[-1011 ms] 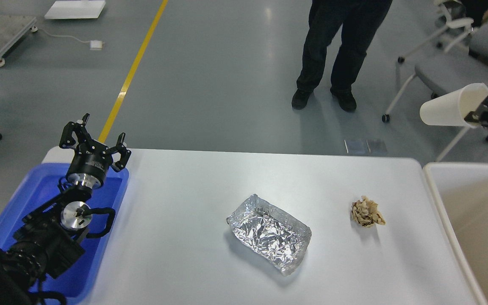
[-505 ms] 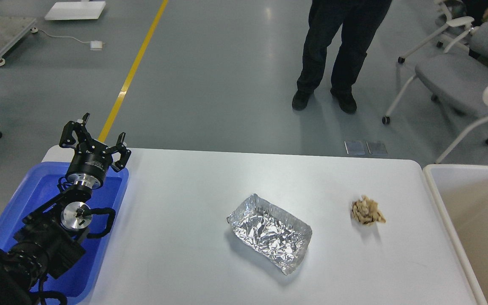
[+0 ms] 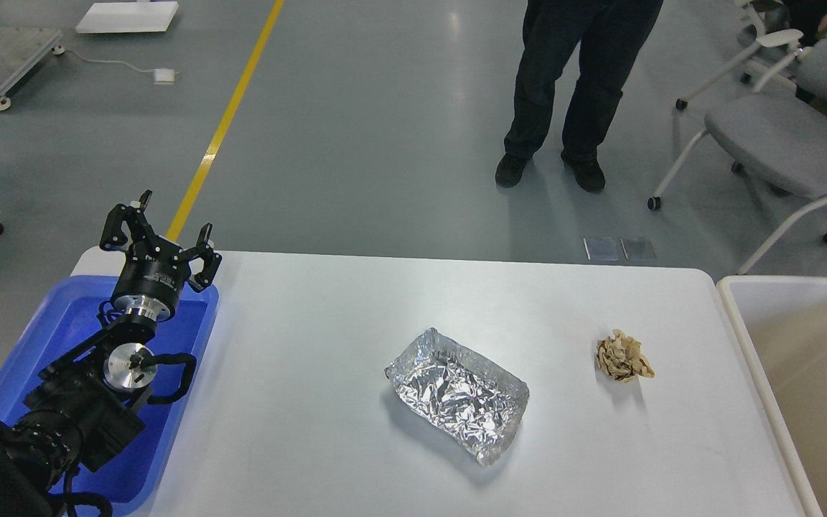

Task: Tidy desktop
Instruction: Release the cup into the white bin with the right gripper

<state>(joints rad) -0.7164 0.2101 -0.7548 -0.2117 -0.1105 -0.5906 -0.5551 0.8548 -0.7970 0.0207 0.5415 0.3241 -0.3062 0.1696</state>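
Note:
The desktop [image 3: 313,345] is a large white tabletop with rounded corners. On it lie a crumpled silver foil tray [image 3: 456,395] near the middle and a crumpled tan paper ball [image 3: 623,357] to its right. My left gripper [image 3: 159,228] is open and empty, held above the far end of the blue tray [image 3: 62,316] at the desktop's left edge, well away from the foil tray. My right gripper is out of view.
An off-white bin [image 3: 801,373] stands at the desktop's right edge. A person in dark trousers [image 3: 564,86] stands beyond the far edge. Grey chairs [image 3: 787,136] stand at the far right. A yellow floor line [image 3: 220,129] runs behind.
The right gripper, which held a white paper cup at the far right, has left the view with the cup. The left arm has not moved.

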